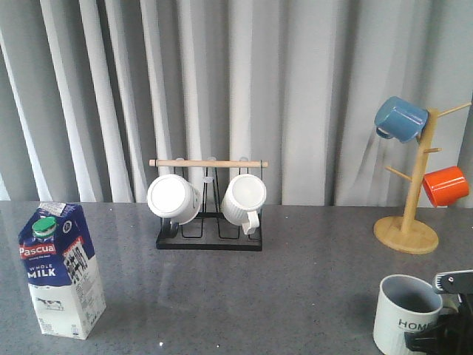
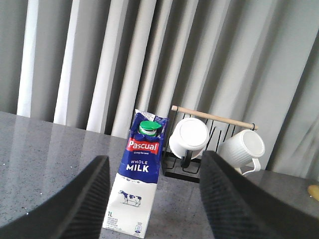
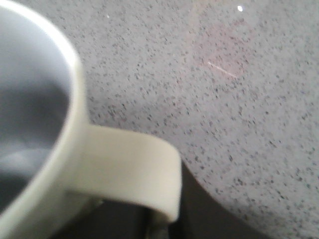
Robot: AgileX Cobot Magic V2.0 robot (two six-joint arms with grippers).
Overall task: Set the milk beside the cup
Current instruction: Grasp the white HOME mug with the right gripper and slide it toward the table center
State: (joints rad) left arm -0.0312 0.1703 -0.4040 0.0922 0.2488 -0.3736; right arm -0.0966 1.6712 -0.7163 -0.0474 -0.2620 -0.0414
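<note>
The milk [image 1: 59, 274] stands upright at the front left of the grey table, its green cap towards the front. In the left wrist view the milk [image 2: 137, 179] stands ahead of my left gripper [image 2: 153, 169], which is open and empty with its fingers [image 2: 75, 204] apart from the carton. The cup [image 1: 405, 314], with "HOME" lettering, stands at the front right. My right gripper [image 1: 443, 333] is at its handle. In the right wrist view the cup's handle [image 3: 129, 169] lies right over the dark fingers [image 3: 209, 219], which look shut on it.
A black wire rack [image 1: 209, 235] with a wooden bar holds two white mugs [image 1: 174, 198] at the table's middle back. A wooden mug tree [image 1: 415, 200] at the back right carries a blue mug [image 1: 399, 118] and an orange mug [image 1: 446, 185]. A grey curtain hangs behind.
</note>
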